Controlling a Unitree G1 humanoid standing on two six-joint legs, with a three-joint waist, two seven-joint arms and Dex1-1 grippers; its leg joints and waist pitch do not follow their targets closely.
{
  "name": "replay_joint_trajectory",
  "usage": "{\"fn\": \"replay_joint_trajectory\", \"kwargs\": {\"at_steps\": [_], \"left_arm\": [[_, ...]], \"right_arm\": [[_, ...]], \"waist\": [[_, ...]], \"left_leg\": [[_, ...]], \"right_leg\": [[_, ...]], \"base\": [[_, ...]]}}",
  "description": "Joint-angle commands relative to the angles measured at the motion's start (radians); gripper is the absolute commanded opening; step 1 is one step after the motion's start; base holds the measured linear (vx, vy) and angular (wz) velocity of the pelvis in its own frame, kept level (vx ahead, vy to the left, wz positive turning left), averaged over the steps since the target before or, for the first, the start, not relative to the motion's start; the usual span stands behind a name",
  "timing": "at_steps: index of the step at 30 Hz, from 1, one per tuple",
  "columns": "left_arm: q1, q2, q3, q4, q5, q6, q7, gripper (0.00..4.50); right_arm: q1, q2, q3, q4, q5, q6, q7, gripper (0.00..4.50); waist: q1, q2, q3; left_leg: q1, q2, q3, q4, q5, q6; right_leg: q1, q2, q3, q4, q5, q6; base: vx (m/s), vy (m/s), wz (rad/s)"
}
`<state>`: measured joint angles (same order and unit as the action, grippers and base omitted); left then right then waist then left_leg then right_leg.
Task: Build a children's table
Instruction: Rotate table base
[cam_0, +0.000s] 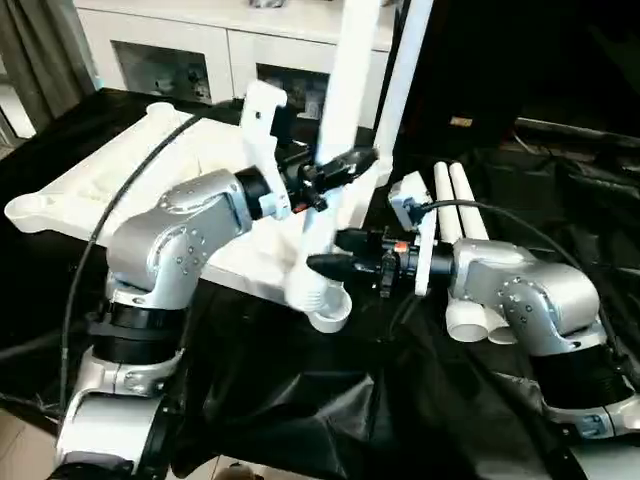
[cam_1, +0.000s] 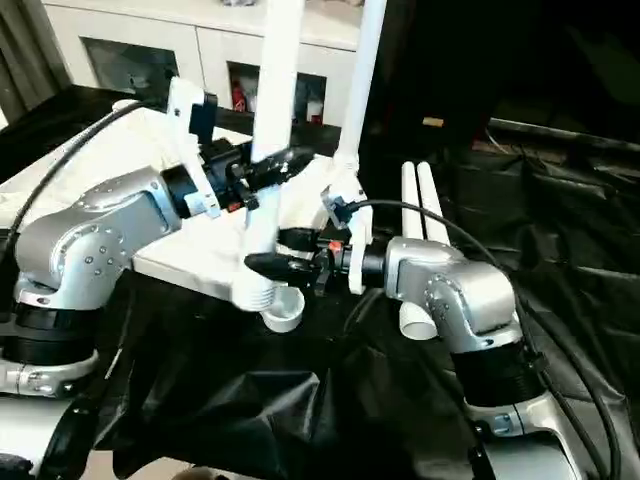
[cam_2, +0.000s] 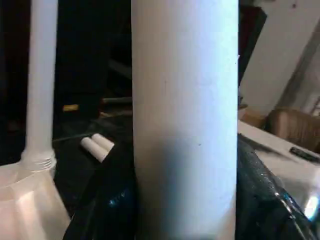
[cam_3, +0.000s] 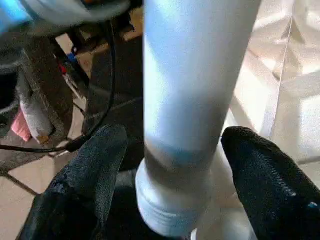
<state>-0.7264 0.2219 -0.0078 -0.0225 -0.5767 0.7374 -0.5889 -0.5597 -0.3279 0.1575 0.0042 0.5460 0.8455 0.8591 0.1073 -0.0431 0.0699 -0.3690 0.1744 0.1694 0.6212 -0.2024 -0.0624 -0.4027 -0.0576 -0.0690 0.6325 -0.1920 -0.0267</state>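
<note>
White tabletop (cam_0: 120, 190), ribbed underneath; white legs (cam_0: 345, 100), plain. Black cloth (cam_0: 330, 400), glossy and creased. Silver forearms (cam_0: 175, 240) with black fingers (cam_3: 85, 175). White cabinet (cam_0: 200, 45) with dark glass doors.

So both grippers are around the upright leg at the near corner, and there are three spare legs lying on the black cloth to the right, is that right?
Not quite. Two spare legs lie on the black cloth, not three; the left eye view shows them side by side. The rest holds: the left gripper and right gripper are both around the upright leg at the tabletop's near corner.
</note>
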Motion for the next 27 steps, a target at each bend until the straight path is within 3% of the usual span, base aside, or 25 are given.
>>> {"fn": "replay_joint_trajectory", "kwargs": {"at_steps": [1, 9, 15, 22, 23, 27], "left_arm": [[-0.018, -0.011, 0.009, -0.014, -0.016, -0.006, 0.009, 1.86], [-0.022, -0.018, 0.019, -0.009, -0.016, -0.009, 0.009, 1.86], [-0.017, -0.020, 0.028, -0.010, -0.025, -0.008, 0.014, 1.86], [-0.016, -0.031, 0.031, -0.013, -0.037, -0.002, 0.014, 1.86], [-0.014, -0.031, 0.030, -0.016, -0.037, 0.001, 0.013, 1.86], [-0.011, -0.029, 0.029, -0.021, -0.041, 0.006, 0.007, 1.86]], "right_arm": [[-0.012, -0.003, 0.014, 0.007, -0.021, -0.012, -0.004, 3.45], [-0.036, 0.019, 0.018, 0.049, -0.045, -0.045, -0.022, 3.45], [-0.045, 0.028, 0.011, 0.059, -0.044, -0.057, -0.013, 3.45], [-0.042, 0.032, 0.026, 0.063, -0.055, -0.064, 0.001, 3.45], [-0.041, 0.032, 0.029, 0.065, -0.058, -0.066, 0.003, 3.17], [-0.042, 0.032, 0.030, 0.071, -0.060, -0.069, 0.005, 2.90]], "waist": [[-0.001, -0.006, -0.077], [-0.003, -0.010, -0.075], [-0.004, -0.010, -0.077], [-0.005, -0.012, -0.076], [-0.005, -0.012, -0.076], [-0.006, -0.015, -0.077]], "left_leg": [[0.005, 0.053, -0.014, -0.071, -0.039, 0.002], [0.006, 0.053, -0.015, -0.073, -0.045, 0.000], [0.006, 0.054, -0.015, -0.072, -0.028, 0.006], [0.007, 0.055, -0.016, -0.074, -0.044, -0.004], [0.008, 0.055, -0.016, -0.074, -0.043, -0.005], [0.008, 0.055, -0.016, -0.074, -0.046, -0.006]], "right_leg": [[0.062, -0.092, 0.059, -0.070, -0.143, -0.176], [0.060, -0.090, 0.059, -0.072, -0.173, -0.157], [0.061, -0.090, 0.059, -0.067, -0.125, -0.169], [0.062, -0.091, 0.059, -0.069, -0.143, -0.168], [0.061, -0.090, 0.059, -0.068, -0.133, -0.170], [0.063, -0.092, 0.060, -0.067, -0.122, -0.176]], "base": [[0.000, 0.000, 0.00], [0.000, 0.000, 0.00], [0.000, 0.000, 0.00], [0.000, 0.000, 0.00], [0.000, 0.000, 0.00], [0.000, 0.000, 0.00]]}}
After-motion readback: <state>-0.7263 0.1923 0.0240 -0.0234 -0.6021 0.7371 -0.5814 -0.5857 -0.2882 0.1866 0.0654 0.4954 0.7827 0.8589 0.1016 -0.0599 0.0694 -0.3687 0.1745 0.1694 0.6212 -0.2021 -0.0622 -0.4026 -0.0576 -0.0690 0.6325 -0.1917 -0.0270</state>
